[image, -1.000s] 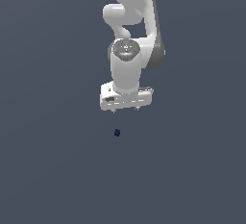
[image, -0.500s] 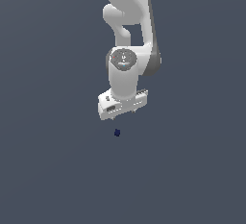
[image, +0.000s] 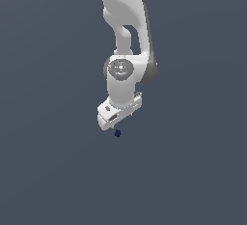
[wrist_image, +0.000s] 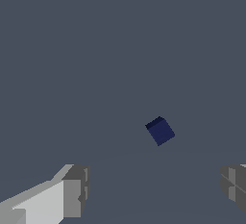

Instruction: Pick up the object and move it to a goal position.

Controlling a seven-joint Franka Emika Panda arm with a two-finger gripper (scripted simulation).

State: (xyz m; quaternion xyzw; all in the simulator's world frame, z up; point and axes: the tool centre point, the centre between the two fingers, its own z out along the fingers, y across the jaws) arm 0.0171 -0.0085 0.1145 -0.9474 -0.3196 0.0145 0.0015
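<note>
The object, a tiny dark navy-blue cube (image: 117,133), lies on the flat grey surface just below the white hand of the arm in the exterior view. In the wrist view the cube (wrist_image: 160,130) sits ahead of the gripper (wrist_image: 153,189), roughly between the lines of its two grey fingertips (wrist_image: 76,189) but beyond them, not touched. The fingers stand wide apart with nothing between them. In the exterior view the gripper (image: 116,122) hangs tilted, close above the cube, its fingertips mostly hidden behind the hand.
A plain dark grey surface (image: 193,171) fills both views. The white arm (image: 125,26) rises from the hand to the upper edge of the exterior view. No other objects or goal marker show.
The hand has dropped lower and turned, its underside now close above the cube. The cube has not moved.
</note>
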